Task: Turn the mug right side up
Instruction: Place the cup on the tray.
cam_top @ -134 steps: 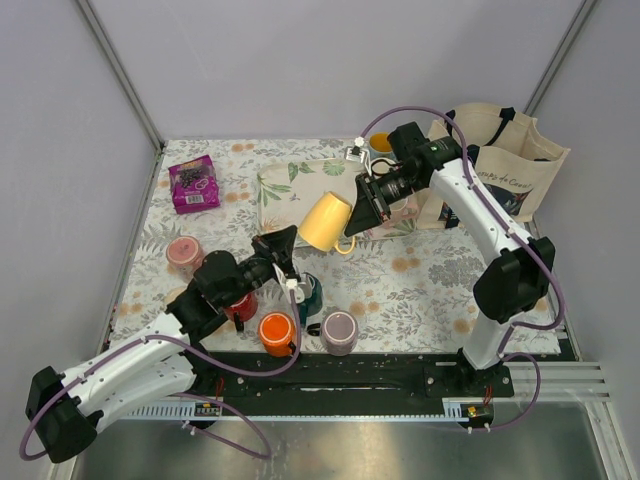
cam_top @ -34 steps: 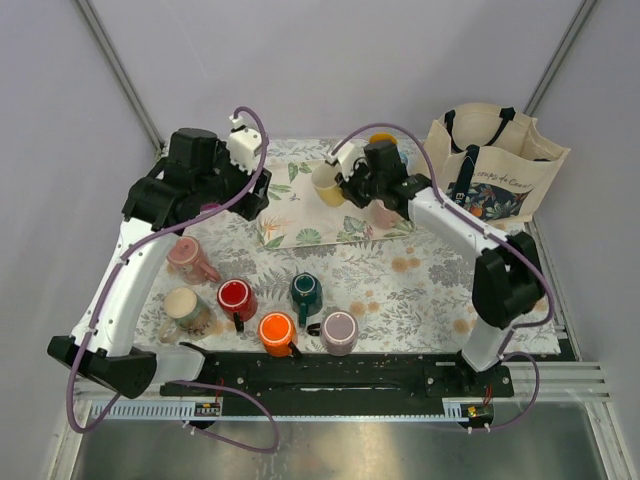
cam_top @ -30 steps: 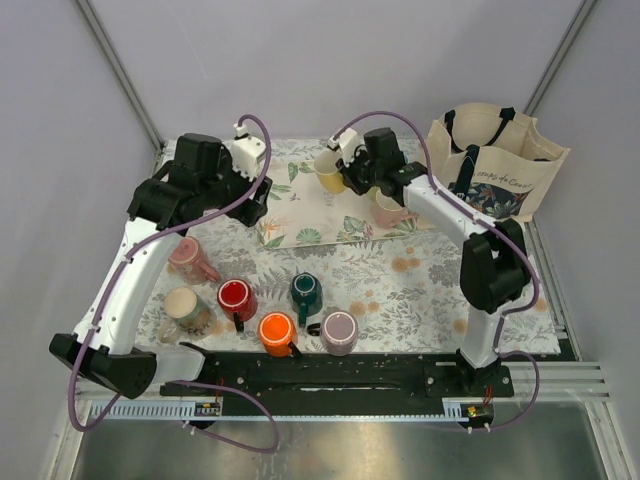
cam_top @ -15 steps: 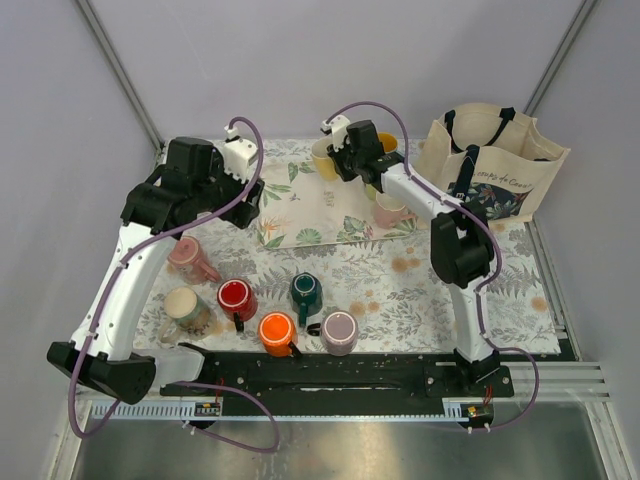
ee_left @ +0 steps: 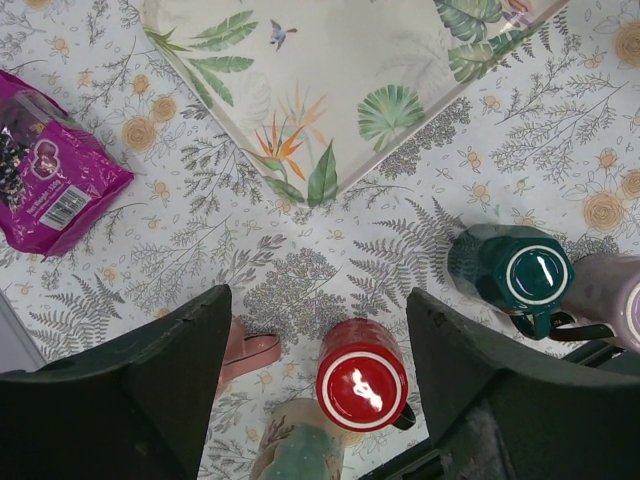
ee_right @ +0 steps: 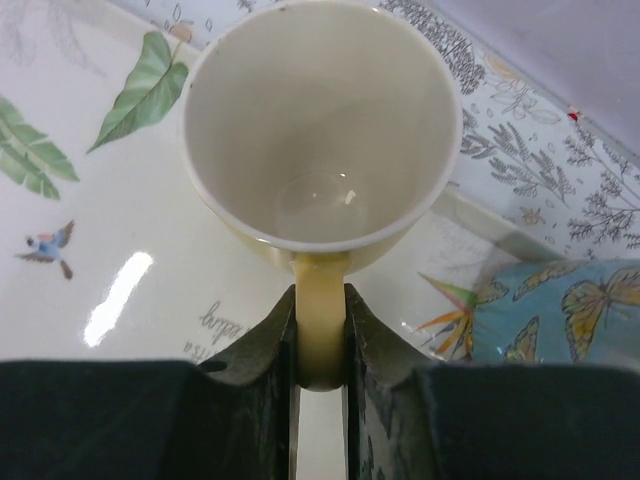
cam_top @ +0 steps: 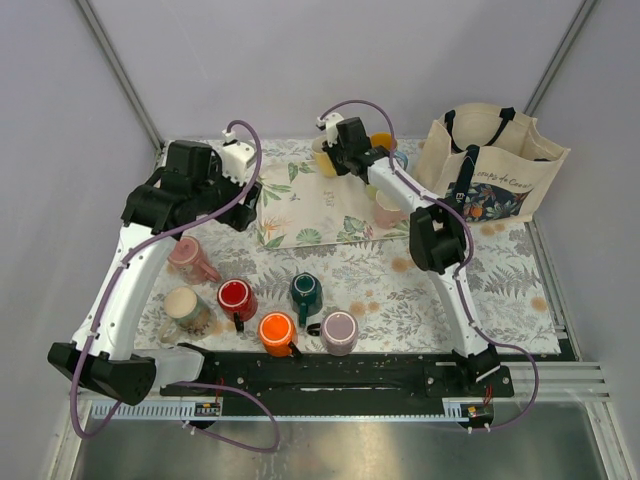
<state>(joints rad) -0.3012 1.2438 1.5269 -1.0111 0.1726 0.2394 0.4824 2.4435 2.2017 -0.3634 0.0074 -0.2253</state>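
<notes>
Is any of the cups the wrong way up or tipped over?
Yes, it seems so. The salmon-pink mug at the left shows no opening on top, so it looks upside down. The red mug, orange mug and green mug near it all stand with their mouths down.

White arm links [cam_top: 128, 275], black joints [cam_top: 437, 238] — purple cables [cam_top: 352, 101] looped alongside — black jaws.

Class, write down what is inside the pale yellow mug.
The pale yellow mug looks empty: only its bare glazed wall and bottom show. What lies directly under it is covered.
</notes>
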